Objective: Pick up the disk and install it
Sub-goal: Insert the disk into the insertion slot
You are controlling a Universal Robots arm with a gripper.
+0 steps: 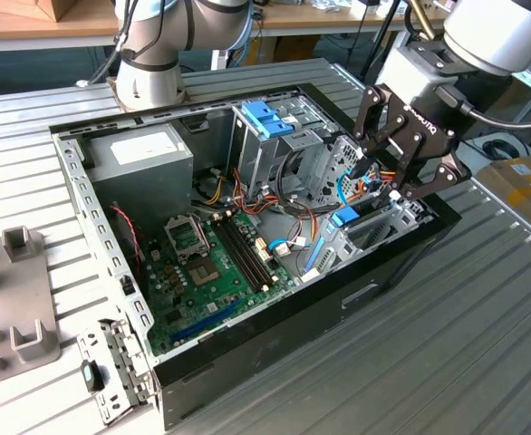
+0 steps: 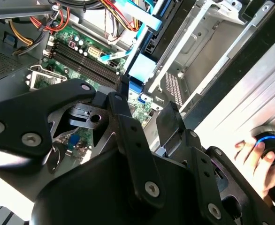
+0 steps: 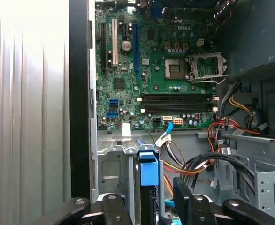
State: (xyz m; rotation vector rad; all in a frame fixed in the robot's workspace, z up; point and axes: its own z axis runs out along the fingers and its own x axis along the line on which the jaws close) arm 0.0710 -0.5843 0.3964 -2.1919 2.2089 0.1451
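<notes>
Disk: stands on edge in the metal drive bay at one end of the computer case, the blue carrier frame turned towards the first wrist view; in the exterior view its blue frame shows at the case's right-hand end.
Disk, long axis: the thin edge runs in line with the gap between the fingers; judged to lie along the slot, though most of the body is hidden inside the bay.
Direction from end effector: straight ahead and close, the disk centred between the two fingers.
End effector, opening: fingers spread apart, one on each side of the disk's edge.
End effector, contact: a gap shows on both sides in the first wrist view, so it is judged to straddle the disk and not to clamp it; it holds nothing else.
Surroundings: green motherboard beyond the bay; the case lies open on the slatted desk.
</notes>
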